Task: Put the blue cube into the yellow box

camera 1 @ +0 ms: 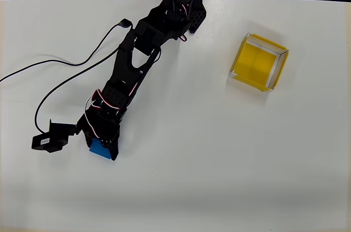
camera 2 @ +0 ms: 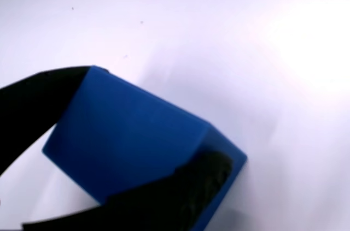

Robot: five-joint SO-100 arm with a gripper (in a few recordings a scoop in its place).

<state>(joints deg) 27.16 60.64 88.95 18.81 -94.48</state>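
The blue cube (camera 1: 99, 148) lies at the lower left of the white table in the overhead view, mostly covered by the black arm's gripper (camera 1: 103, 144). In the wrist view the blue cube (camera 2: 136, 138) is large and close, with one black finger against its left face and the other finger (camera 2: 191, 182) pressed on its lower right edge, so the gripper (camera 2: 128, 149) is shut on it. The yellow box (camera 1: 258, 61), open-topped with pale thin walls, stands far off at the upper right, with nothing in it.
The arm's base (camera 1: 184, 1) sits at the table's far edge, top centre. A black cable (camera 1: 66, 64) loops over the left part of the table. A small black camera module (camera 1: 50, 140) sticks out left of the gripper.
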